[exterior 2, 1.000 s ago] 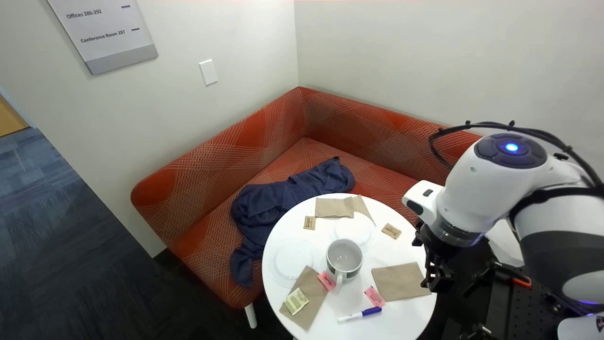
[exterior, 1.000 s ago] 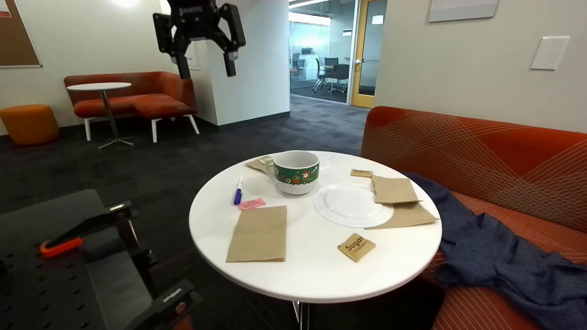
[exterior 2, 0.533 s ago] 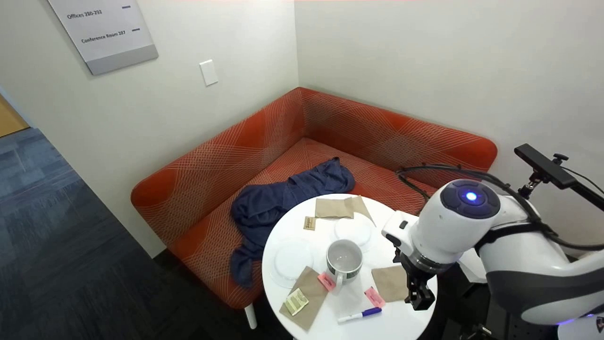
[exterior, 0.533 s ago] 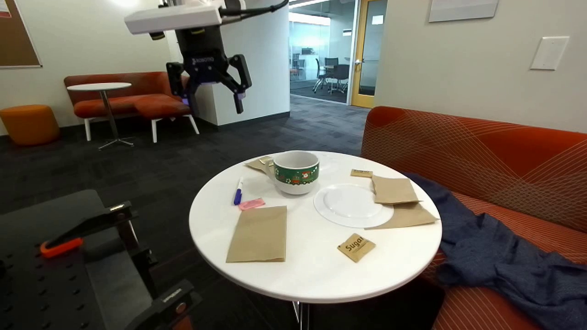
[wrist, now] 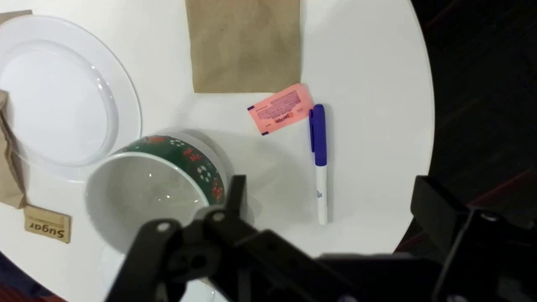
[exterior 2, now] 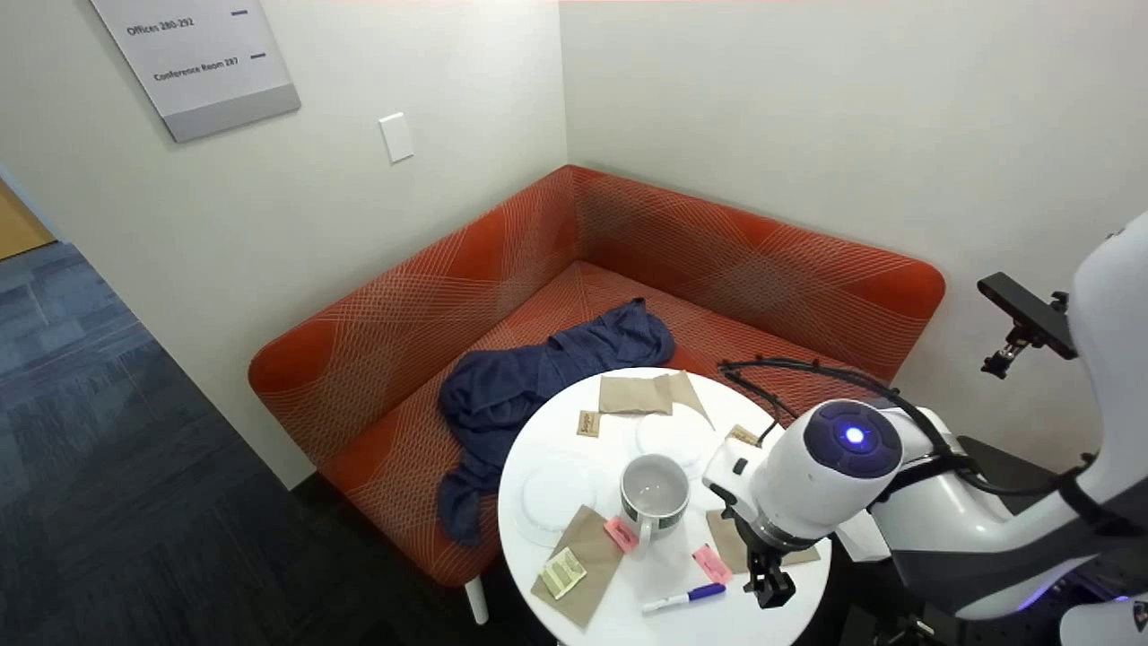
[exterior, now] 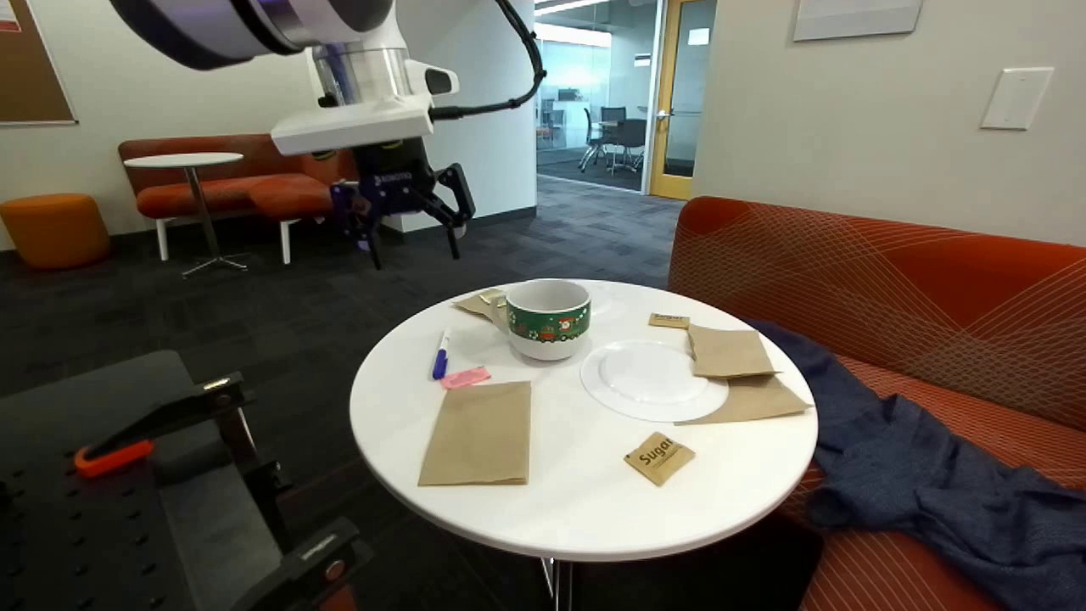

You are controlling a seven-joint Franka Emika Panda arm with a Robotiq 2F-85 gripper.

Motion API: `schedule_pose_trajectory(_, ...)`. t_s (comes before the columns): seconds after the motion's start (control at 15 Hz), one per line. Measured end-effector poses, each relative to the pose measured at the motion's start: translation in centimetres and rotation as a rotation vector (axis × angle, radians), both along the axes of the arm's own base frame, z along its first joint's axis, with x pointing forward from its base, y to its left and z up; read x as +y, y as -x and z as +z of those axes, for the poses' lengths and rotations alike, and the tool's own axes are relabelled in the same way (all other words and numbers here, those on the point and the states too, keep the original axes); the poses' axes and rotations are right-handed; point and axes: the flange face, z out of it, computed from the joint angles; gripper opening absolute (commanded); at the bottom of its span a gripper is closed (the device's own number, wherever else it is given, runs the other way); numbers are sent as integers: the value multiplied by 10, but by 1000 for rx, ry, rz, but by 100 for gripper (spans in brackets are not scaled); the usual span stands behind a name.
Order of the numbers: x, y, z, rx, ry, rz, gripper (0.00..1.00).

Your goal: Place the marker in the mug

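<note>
Over near the edge of the round white table [exterior: 594,501], the gripper [exterior: 416,257] hangs pointing down, its two fingers spread wide apart. In an exterior view they bunch into a dark shape and I couldn't judge the gap from that; the wrist view settles it, though a blurred black finger fills much of the lower part. Framed between the fingers, and lying on the table, is the marker [wrist: 320,164]. I can see its whole length, blue-purple cap and white barrel, but the print on the barrel is too small to read. Its cap end comes up to a pink sweetener packet [wrist: 281,109]; whether the two actually touch, I can't tell.

The mug [exterior: 548,321] stands upright nearby, white with a patterned green band. From the wrist, the gripper covers much of its handle, and gripper and mug together hide most of a white plate [exterior 2: 558,496], which fades into the table anyway. A brown napkin [wrist: 245,46] runs out of the top of that same view. A sugar packet [exterior 2: 742,434] is partly out of sight behind the cable [exterior: 479,109] of the robot arm [exterior 2: 942,520], and the arm itself is cut off at the upper edge in an exterior view. On the red sofa [exterior 2: 807,242] lies a crumpled navy cloth [exterior 2: 547,363]; garment or blanket, I couldn't say.
</note>
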Motion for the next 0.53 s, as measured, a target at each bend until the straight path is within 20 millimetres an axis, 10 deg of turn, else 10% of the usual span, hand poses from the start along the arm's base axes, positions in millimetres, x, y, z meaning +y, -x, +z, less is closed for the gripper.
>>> schedule_pose_trajectory(0.53,17,-6,-65,58,21,48,100)
